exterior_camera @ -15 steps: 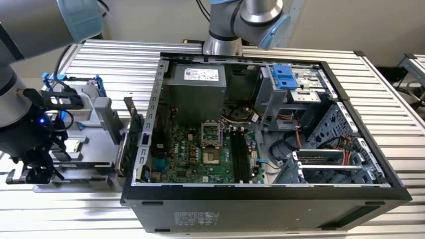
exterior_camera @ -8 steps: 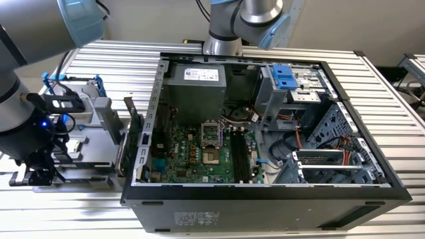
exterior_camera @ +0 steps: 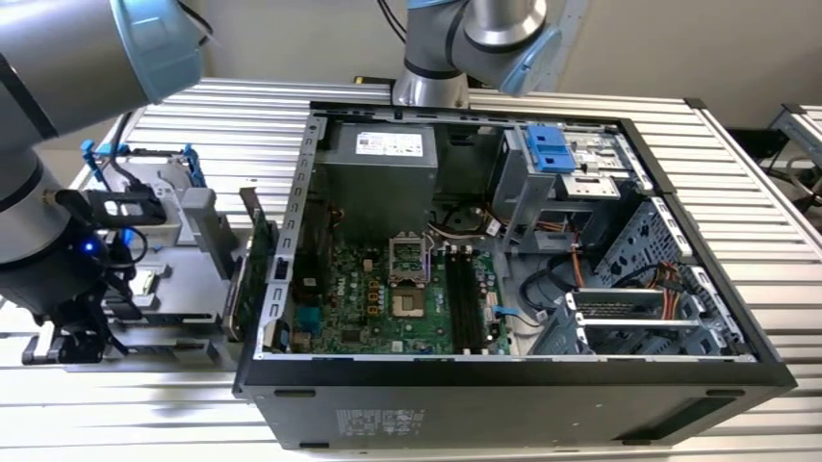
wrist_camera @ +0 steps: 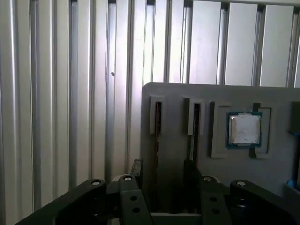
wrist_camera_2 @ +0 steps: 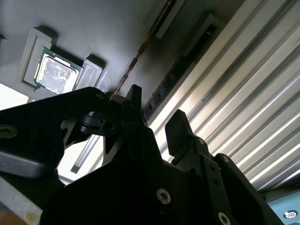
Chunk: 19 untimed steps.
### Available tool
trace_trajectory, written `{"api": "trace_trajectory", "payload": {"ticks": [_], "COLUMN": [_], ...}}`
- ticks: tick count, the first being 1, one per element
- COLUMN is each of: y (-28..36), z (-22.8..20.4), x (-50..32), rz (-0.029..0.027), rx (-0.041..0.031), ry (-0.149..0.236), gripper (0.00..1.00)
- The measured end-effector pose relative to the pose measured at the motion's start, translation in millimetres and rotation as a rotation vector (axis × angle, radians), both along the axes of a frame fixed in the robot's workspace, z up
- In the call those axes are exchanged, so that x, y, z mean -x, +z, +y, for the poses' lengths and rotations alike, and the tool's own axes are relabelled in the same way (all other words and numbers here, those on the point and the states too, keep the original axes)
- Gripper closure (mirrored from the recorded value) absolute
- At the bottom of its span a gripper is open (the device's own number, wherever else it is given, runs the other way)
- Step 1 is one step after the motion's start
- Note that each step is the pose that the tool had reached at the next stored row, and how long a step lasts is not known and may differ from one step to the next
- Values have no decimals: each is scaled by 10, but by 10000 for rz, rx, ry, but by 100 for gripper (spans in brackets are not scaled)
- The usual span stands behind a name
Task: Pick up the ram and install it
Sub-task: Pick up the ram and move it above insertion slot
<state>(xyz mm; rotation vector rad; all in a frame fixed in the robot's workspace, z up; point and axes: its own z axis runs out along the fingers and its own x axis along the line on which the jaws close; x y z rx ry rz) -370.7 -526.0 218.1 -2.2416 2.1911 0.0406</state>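
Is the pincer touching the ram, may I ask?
Cannot tell: in the first wrist view the pincer hovers near the ram, with neither contact nor gap plain.

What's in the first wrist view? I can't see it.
The open gripper hangs close to a grey tray with narrow slots and a square silver chip set in a pocket. The tray lies on a ribbed metal table.

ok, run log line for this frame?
step: pick ram | pincer: open, at holder slots | ram: in holder slot, not gripped | motherboard slots: look empty
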Motion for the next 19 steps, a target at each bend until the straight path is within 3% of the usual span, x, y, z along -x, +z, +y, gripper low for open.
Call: {"api": "trace_trajectory", "payload": {"ticks": [19], "y": [-181], "z": [-18], "x": [24], "rz": [-1], "rx": [-1], "ry": [-140], "gripper": [0]}}
